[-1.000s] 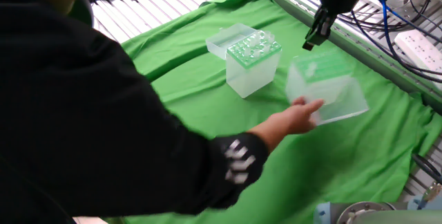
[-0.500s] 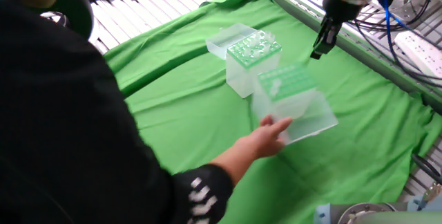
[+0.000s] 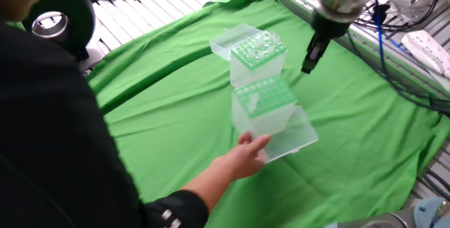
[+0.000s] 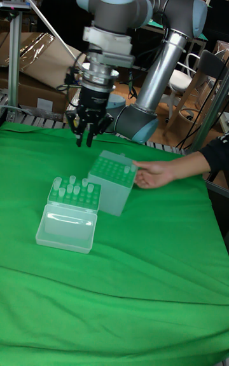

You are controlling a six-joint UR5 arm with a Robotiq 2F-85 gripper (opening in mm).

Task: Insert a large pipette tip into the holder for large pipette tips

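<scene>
The holder for large pipette tips (image 3: 264, 103) (image 4: 113, 174) is a translucent box with a green grid top. Its clear lid (image 3: 292, 140) lies open beside it. A person's hand (image 3: 247, 152) (image 4: 152, 174) rests against it. Right next to it stands a similar box (image 3: 257, 58) (image 4: 74, 196) with several clear large pipette tips (image 4: 71, 182) upright in it. My gripper (image 3: 308, 60) (image 4: 84, 142) hangs above the cloth behind both boxes, touching neither. Its fingers point down and are close together. I see no tip between them.
A green cloth (image 3: 176, 115) covers the table. The person's dark sleeve and body (image 3: 56, 150) fill the left of the fixed view. Cables and a power strip (image 3: 425, 45) lie at the right edge. The tip box's open lid (image 4: 65, 231) lies on the cloth.
The hand has slid the green-topped holder left until it sits beside the tip box. My gripper has shifted slightly left and lower.
</scene>
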